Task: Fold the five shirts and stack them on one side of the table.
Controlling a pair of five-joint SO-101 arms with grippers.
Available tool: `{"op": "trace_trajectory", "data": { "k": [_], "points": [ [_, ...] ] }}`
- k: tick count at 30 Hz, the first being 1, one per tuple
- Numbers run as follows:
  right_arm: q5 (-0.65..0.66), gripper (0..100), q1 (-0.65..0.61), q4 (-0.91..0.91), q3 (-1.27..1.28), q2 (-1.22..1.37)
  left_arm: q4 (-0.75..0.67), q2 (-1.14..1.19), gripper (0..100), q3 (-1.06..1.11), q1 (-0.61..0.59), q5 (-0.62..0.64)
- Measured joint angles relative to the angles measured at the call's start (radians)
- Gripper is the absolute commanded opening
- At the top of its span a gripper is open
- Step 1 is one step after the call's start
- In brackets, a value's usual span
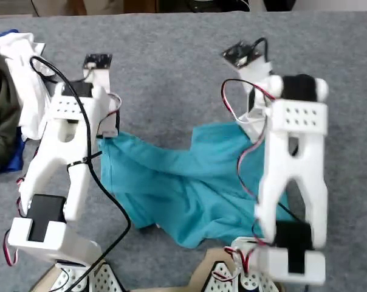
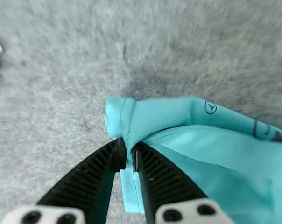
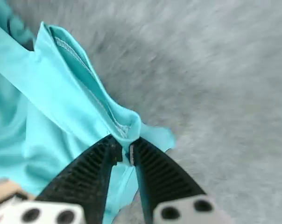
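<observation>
A teal shirt (image 1: 177,182) lies crumpled across the middle of the grey table, stretched between both arms. My left gripper (image 2: 128,156) is shut on a hemmed corner of the teal shirt (image 2: 178,135); in the high view that corner sits at the shirt's left end (image 1: 106,141). My right gripper (image 3: 126,154) is shut on a folded hem edge of the teal shirt (image 3: 61,93), at the shirt's upper right (image 1: 250,125). Both pinched edges are lifted slightly off the grey surface.
A heap of other shirts, white (image 1: 22,73), dark green (image 1: 0,109) and blue (image 1: 13,155), lies at the table's left edge. Grey table surface (image 1: 171,67) stretches behind the arms. Arm bases and cables stand at the front edge.
</observation>
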Motion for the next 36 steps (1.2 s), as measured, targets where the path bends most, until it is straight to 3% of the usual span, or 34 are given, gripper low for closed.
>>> {"op": "trace_trajectory", "data": {
  "k": [12,19,27,36],
  "points": [
    [-0.005,0.5,0.015,-0.003,-0.201,-0.327,0.351,0.0,2,-0.506,0.0,0.0],
    [-0.005,0.5,0.014,-0.061,-0.348,-0.488,0.371,-0.034,2,-0.675,-0.068,0.0],
    [-0.012,0.5,0.012,-0.181,-0.434,-0.591,0.371,-0.222,2,-0.775,-0.144,0.0],
    [-0.198,0.5,0.012,-0.236,-0.534,-0.635,0.373,-0.52,2,-0.89,-0.147,0.0]
  ]
}}
